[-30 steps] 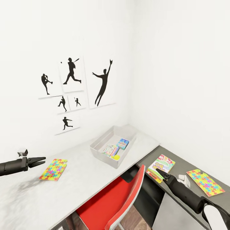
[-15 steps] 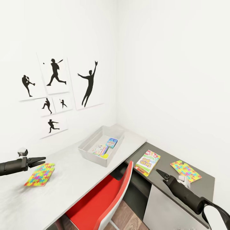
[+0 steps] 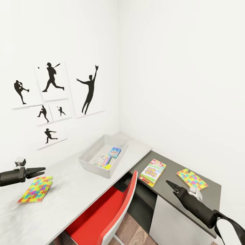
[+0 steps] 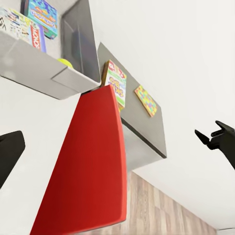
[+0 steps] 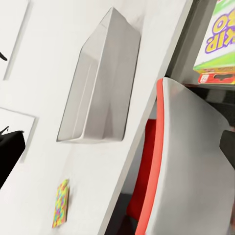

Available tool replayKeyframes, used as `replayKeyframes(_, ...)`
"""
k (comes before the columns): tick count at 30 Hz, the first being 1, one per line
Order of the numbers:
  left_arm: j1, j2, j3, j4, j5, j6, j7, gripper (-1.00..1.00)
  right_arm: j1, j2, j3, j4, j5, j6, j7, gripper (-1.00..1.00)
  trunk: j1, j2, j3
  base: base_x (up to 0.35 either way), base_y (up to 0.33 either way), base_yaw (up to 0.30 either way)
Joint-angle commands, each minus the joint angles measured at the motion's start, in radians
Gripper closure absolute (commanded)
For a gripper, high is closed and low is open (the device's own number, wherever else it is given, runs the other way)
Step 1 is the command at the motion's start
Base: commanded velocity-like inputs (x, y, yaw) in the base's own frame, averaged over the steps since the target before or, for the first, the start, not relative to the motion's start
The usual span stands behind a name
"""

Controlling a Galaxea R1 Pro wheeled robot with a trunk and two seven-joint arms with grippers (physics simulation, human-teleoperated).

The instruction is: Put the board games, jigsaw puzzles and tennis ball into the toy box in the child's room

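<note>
The right gripper (image 3: pixel 169 183) hangs with nothing held, its jaws spread open, over the dark lower desk (image 3: pixel 204 194). The SKIP-BO box (image 3: pixel 152 172) lies just beyond it and 1 puzzle (image 3: pixel 192 179) nearby. The left gripper (image 3: pixel 41 169) is slightly spread and unladen, near the other puzzle (image 3: pixel 36 189). In the grey bin (image 3: pixel 89 164) lie 2 game boxes and the ball. The risk, I judge: the red chair (image 3: pixel 112 214) crowds the desk, and a low reach could knock it or push the flat box away.
</note>
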Motion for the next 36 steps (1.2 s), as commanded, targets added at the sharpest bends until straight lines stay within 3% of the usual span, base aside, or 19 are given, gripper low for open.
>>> replayKeyframes(1,-0.001,0.001,-0.001,0.0,0.0,0.01,-0.004,-1.0,-0.001,0.0,-0.002,0.0,0.003,0.006,0.005,-1.0,0.001,-0.002,-0.003,0.0,0.0,-0.113)
replayKeyframes(36,-0.001,0.003,-0.001,-0.002,-0.002,0.008,-0.004,-1.0,-0.002,-0.003,-0.006,0.078,0.003,0.004,0.005,-1.0,0.001,-0.002,-0.044,0.0,0.0,-0.189)
